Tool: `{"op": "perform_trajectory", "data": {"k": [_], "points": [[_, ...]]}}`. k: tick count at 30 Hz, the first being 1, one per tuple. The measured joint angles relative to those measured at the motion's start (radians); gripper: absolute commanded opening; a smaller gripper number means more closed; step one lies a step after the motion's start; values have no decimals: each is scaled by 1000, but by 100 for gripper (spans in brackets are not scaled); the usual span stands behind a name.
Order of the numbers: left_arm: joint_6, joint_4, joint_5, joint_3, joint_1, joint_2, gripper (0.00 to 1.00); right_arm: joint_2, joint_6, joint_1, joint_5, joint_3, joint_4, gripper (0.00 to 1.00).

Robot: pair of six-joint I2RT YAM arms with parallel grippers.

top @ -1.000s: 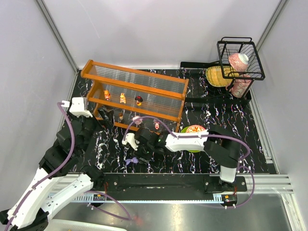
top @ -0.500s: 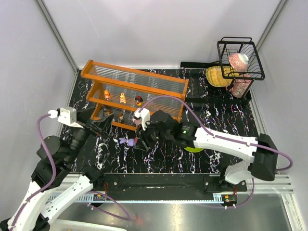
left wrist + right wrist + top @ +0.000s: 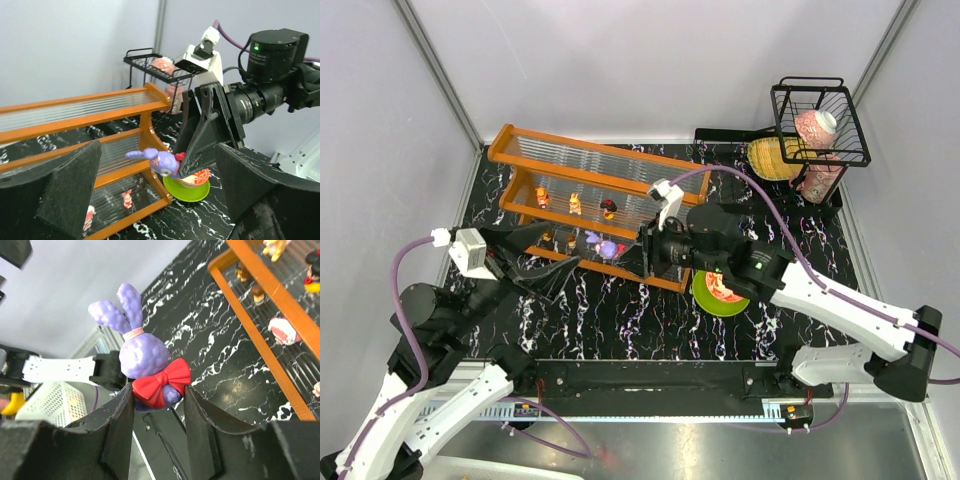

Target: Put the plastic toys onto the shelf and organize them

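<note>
- My left gripper (image 3: pixel 545 258) hangs nearest me at the shelf's left front, fingers wide apart and holding nothing. I judge it is still moving but leaves the right arm room.
- My right gripper (image 3: pixel 157 395) is clamped on the purple bunny (image 3: pixel 145 360) at its red bow, so the ears stick out free but sideways.
- The bunny is in the air just before the shelf (image 3: pixel 600 165), not yet on a panel.
- The plate (image 3: pixel 705 300) with its bowl (image 3: pixel 723 287) lies beside the shelf's right end (not my concern).
- Other toys (image 3: pixel 575 204) stand in a row on the middle tier, with more below, so I would add to a row.
- Farthest off is the basket (image 3: pixel 820 125). I can read no label or writing anywhere.
</note>
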Motion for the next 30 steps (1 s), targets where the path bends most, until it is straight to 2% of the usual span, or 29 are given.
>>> {"op": "perform_trajectory", "data": {"k": [12, 16, 24, 30], "points": [[-113, 179, 190, -32, 0, 52, 99, -171, 73, -24, 34, -26, 134, 0], [-188, 289, 239, -69, 0, 68, 99, -204, 74, -24, 31, -41, 176, 0], [-343, 510, 304, -119, 0, 146, 99, -220, 74, -24, 21, -74, 232, 0], [-420, 616, 320, -127, 0, 199, 99, -219, 74, -24, -9, -76, 243, 0]]}}
